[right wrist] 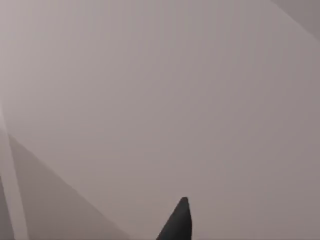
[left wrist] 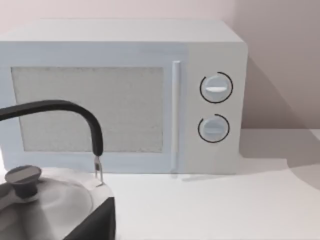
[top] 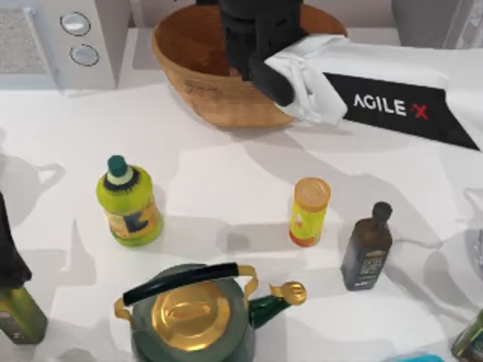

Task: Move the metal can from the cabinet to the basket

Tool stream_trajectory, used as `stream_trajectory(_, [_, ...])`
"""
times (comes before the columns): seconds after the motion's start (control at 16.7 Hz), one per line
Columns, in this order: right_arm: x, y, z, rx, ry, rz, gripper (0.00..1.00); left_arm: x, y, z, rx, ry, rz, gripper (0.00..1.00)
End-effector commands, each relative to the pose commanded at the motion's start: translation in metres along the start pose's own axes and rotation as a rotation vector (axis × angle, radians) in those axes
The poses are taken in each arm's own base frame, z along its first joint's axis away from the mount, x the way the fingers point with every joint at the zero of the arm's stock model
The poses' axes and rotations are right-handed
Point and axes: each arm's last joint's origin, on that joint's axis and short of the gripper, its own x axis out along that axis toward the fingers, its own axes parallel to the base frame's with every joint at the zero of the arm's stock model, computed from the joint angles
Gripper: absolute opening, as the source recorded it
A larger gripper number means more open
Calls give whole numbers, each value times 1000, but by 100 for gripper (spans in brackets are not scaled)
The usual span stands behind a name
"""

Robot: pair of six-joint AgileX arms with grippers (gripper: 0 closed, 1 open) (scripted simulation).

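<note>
1. Reaching across from the right, the right arm (top: 392, 102) stretches over the far side of the table (top: 226, 196), its dark wrist end hanging above the basket (top: 204, 90).
2. Right gripper (top: 253, 38): a black mass over the bowl's middle. Whether the jaws are spread or pinching anything, I cannot tell; the arm's body hides them from above, and the right wrist view gives just one dark fingertip (right wrist: 181, 220) against a plain pale wall.
3. And the metal can? I cannot find it. It may be under that gripper, but that's a guess.
4. The cabinet (top: 430, 23) is a grey corner at the far right, just beyond the arm.
5. Handling call: a thin-walled drink can is light and stiff enough, but smooth and round, so it can slip or dent. Best taken across the mid-body with the jaws square to it, moderate squeeze.
6. The basket is wide and deep, so a low release over its centre should do; dropped from high up, the can could tip and roll.
7. Left arm is parked at the near left; its wrist view looks at the white microwave (left wrist: 125, 95) and a grey kettle (left wrist: 45, 200).
8. Clutter in front stays well clear: yellow tube (top: 309, 213), green bottle (top: 130, 202), dark bottle (top: 367, 249), green kettle (top: 192, 317).
</note>
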Motion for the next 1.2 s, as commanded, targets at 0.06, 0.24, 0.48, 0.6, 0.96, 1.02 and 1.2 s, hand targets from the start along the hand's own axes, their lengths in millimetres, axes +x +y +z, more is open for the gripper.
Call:
stream_trajectory(0.06, [0, 0, 0, 0, 0, 0, 75, 0, 0, 0, 0, 0, 0, 100])
stream_trajectory(0.24, [0, 0, 0, 0, 0, 0, 98, 0, 0, 0, 0, 0, 0, 100])
stream_trajectory(0.48, [0, 0, 0, 0, 0, 0, 100, 0, 0, 0, 0, 0, 0, 100])
stream_trajectory(0.6, [0, 0, 0, 0, 0, 0, 100, 0, 0, 0, 0, 0, 0, 100])
stream_trajectory(0.96, [0, 0, 0, 0, 0, 0, 100, 0, 0, 0, 0, 0, 0, 100])
stream_trajectory(1.02, [0, 0, 0, 0, 0, 0, 100, 0, 0, 0, 0, 0, 0, 100])
stream_trajectory(1.2, [0, 0, 0, 0, 0, 0, 100, 0, 0, 0, 0, 0, 0, 100])
